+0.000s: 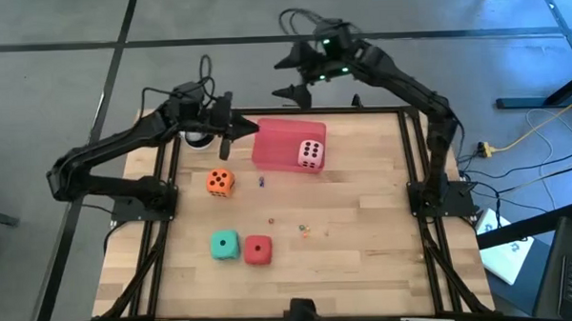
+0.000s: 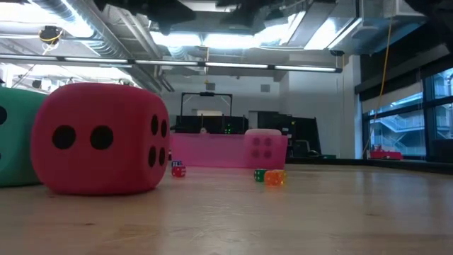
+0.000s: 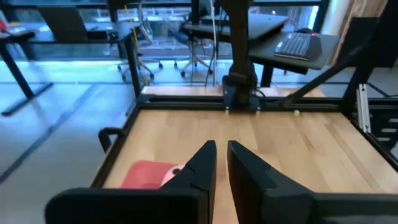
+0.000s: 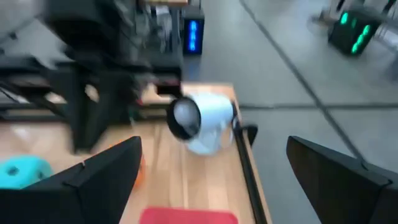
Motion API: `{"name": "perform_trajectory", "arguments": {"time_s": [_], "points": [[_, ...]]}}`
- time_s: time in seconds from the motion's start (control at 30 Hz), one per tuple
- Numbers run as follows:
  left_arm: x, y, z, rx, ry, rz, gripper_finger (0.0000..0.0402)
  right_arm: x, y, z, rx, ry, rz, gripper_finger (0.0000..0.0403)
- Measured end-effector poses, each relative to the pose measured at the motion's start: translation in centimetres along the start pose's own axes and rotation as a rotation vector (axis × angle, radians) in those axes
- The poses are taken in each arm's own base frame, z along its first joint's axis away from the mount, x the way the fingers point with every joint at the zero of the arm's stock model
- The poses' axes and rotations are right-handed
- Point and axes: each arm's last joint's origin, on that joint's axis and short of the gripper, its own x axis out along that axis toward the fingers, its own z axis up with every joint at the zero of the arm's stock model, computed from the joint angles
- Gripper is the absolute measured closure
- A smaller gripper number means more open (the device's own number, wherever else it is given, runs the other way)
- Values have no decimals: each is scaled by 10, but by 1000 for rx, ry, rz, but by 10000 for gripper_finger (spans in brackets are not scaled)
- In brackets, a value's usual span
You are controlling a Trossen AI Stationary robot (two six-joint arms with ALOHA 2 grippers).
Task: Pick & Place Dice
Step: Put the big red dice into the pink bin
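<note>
Pale pink die [image 1: 311, 154] sits on pink tray [image 1: 278, 142]; orange die [image 1: 220, 182], teal die [image 1: 224, 245], red die [image 1: 259, 249] on counter [image 1: 365, 224]. Left gripper [image 1: 250, 129] jaws nearly closed, empty. Right gripper [image 1: 285, 77] jaws wide, empty.

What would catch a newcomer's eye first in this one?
Likely the pink tray at the table's far edge, with the pink die on its right end. The orange die sits left of centre; teal die and red die lie side by side near the front. Both arms hover at the far edge.
</note>
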Motion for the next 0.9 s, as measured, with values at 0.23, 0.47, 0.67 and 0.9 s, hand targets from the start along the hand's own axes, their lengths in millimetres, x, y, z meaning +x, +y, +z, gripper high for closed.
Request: {"name": "perform_trajectory", "arguments": {"time_s": [0.23,0.47,0.67,0.9], "points": [[-25,-3,5,0,5,111,359,-35,23,7,-13,-36,17,3],[-45,-15,-6,29,-98,157,364,-60,43,-30,23,-210,-13,3],[-51,-22,-24,-9,-137,159,365,-73,63,-69,40,-275,-1,3],[-50,-34,-44,-33,-124,97,361,-66,92,-113,24,-299,201,3]]}}
